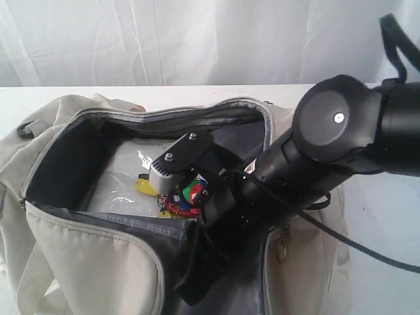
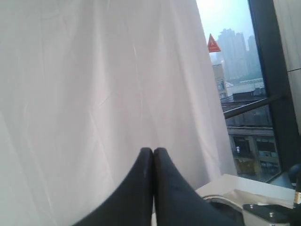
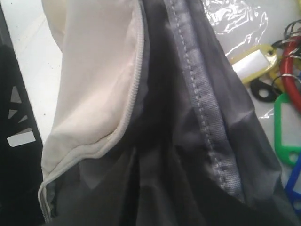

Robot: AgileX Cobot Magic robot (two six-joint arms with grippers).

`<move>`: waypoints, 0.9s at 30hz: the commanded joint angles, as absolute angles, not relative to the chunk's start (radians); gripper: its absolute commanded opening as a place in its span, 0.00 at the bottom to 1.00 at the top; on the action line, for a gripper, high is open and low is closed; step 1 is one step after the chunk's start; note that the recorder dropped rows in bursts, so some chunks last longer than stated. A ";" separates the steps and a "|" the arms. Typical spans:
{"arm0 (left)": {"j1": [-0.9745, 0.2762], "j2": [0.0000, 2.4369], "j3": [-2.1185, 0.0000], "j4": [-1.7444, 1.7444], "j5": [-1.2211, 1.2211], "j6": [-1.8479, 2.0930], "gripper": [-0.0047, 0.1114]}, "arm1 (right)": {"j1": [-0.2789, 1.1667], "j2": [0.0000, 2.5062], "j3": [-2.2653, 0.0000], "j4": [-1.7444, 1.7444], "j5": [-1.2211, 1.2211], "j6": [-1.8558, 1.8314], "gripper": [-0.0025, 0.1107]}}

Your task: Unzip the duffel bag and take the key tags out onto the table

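Bag check: duffel bag (image 1: 85,262) lies unzipped on the counter (image 1: 380,243), with the key tags (image 1: 187,195) inside, toward 4 o'clock of the opening. My right arm (image 1: 289,164) reaches in over them. Its fingers are partly closed. Left fingers (image 2: 136,188) are pressed together, facing the curtain (image 2: 94,94).
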State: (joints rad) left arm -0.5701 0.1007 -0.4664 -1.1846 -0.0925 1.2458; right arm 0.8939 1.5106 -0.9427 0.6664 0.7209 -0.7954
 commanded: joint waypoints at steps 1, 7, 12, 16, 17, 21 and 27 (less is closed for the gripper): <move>-0.571 0.070 -0.395 -1.214 -0.204 1.260 0.04 | 0.931 1.546 -0.936 0.660 0.691 -0.807 0.22; -0.571 0.070 -0.326 -1.266 -0.310 1.260 0.04 | 1.001 1.596 -0.936 0.660 0.554 -0.807 0.22; -0.571 0.070 -0.283 -1.275 -0.376 1.260 0.04 | 1.070 1.632 -0.940 0.720 0.461 -0.809 0.22; -0.571 0.070 -0.278 -1.350 -0.418 1.312 0.04 | 1.149 1.654 -0.977 0.746 0.432 -0.809 0.22; -0.571 0.070 -0.278 -1.375 -0.431 1.344 0.04 | 1.174 1.657 -0.985 0.754 0.421 -0.809 0.22; -0.571 0.070 -0.278 -1.520 -0.523 1.451 0.04 | 1.266 1.669 -1.018 0.766 0.354 -0.811 0.22; -0.571 0.070 -0.278 -1.744 -0.644 1.669 0.04 | 1.367 1.698 -1.042 0.768 0.282 -0.811 0.22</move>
